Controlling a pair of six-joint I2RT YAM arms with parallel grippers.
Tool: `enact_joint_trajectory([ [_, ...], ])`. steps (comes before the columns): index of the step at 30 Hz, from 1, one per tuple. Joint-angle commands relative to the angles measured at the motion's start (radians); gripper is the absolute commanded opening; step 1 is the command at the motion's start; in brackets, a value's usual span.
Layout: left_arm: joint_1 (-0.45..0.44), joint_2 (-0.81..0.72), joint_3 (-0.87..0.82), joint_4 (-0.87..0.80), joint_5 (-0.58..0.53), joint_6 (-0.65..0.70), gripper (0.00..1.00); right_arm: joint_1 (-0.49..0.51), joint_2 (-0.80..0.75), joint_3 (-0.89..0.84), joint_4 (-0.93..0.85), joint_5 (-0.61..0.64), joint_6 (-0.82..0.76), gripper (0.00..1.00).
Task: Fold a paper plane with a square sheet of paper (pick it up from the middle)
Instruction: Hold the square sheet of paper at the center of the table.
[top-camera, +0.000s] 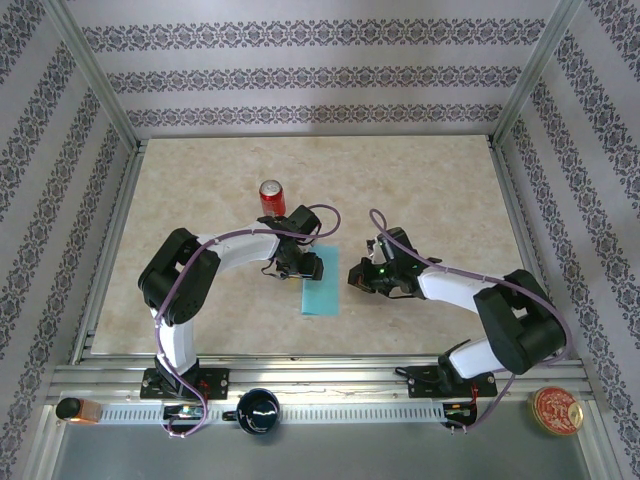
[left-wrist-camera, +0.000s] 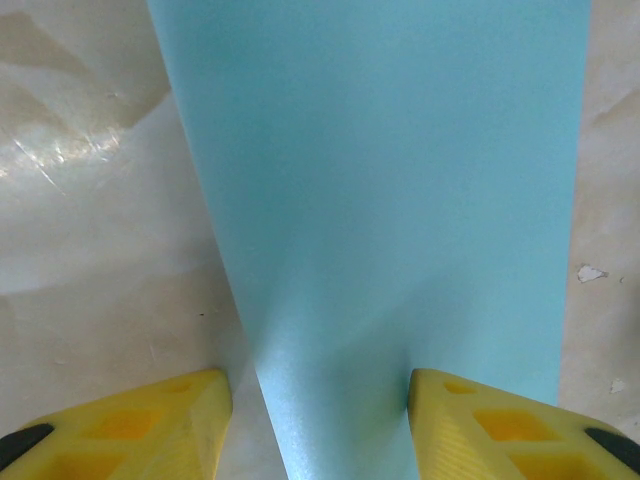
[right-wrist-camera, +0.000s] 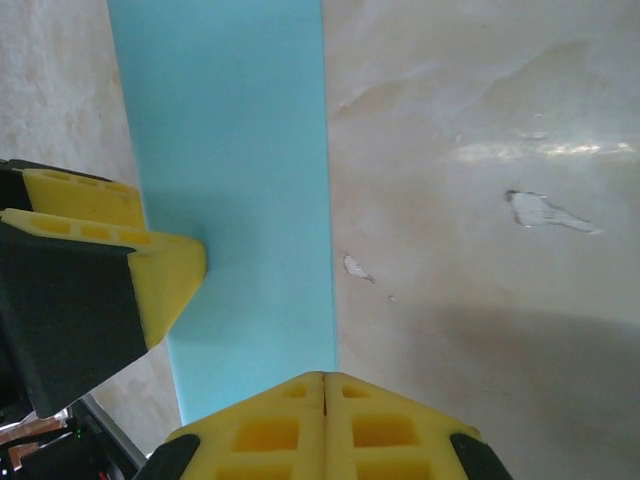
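In the middle of the counter (top-camera: 180, 200), between the two arms: the square sheet of paper (top-camera: 321, 292), folded into a long narrow strip and lying flat.

At the middle of its left edge: the left end effector (left-wrist-camera: 320, 395), spread about halfway, with one yellow finger over the right part of the strip and the other just off the left edge, above bare counter. Clamps nothing, only straddles (cannot tell whether the tips press down).

At the right border of the strip: the right end effector (right-wrist-camera: 325, 392), closed completely, finger against finger, nothing between.

Beyond the left arm, apart from the paper: a red soda can (top-camera: 271, 197), not involved.

Probably preparing a next crease. Possible to go wrong from here:
- pushing sideways with the closed tips and sliding the whole strip instead of raising one layer, because thin paper grips badly on a smooth counter;
- holding too weakly at the left edge, so turning the strip and spoiling the fold line;
- pressing too hard and crumpling the edge;
- knocking one end effector against the other, being so near across the narrow strip.
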Motion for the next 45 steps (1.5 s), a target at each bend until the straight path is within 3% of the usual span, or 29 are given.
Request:
enact_joint_trajectory([
  [1,-0.002,0.036,0.000,0.025,-0.054,0.005,0.52,0.014,0.018,0.025,0.021,0.001,-0.001,0.04],
  [20,-0.002,0.042,-0.003,0.032,-0.067,-0.038,0.53,-0.018,-0.070,-0.028,0.011,0.063,0.017,0.05],
  [34,-0.002,0.046,-0.005,0.039,-0.050,-0.021,0.52,-0.014,-0.051,-0.014,0.023,0.029,0.012,0.05],
  [45,-0.002,0.042,-0.009,0.041,-0.054,-0.022,0.52,0.025,0.027,0.044,0.054,0.006,0.019,0.00],
])
